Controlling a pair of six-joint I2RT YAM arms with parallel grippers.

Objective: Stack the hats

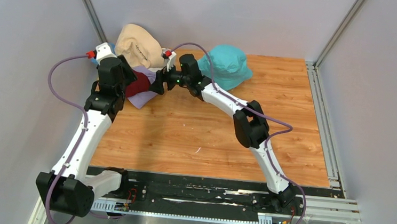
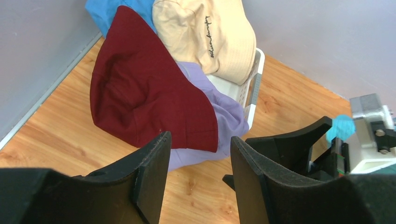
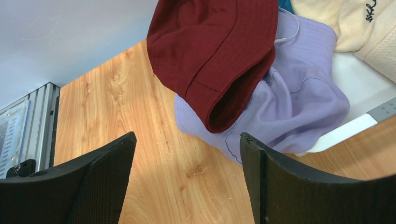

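Four hats are piled at the back left, spilling out of a tipped white basket (image 2: 252, 82). The beige hat (image 1: 134, 45) lies on top at the back. The dark red hat (image 1: 139, 85) lies over the lavender hat (image 1: 143, 99), and a bit of the blue hat (image 2: 105, 13) shows behind them. The teal hat (image 1: 226, 66) sits alone on the table at the back centre. My left gripper (image 1: 132, 79) is open and empty just left of the dark red hat (image 2: 144, 88). My right gripper (image 1: 156, 85) is open and empty just right of the lavender hat (image 3: 299, 102).
The wooden table (image 1: 210, 139) is walled by grey panels at the left, back and right. A metal rail (image 1: 324, 122) runs along the right edge. The basket's white rim (image 3: 345, 133) lies on the table right of the lavender hat. The two grippers face each other closely across the pile.
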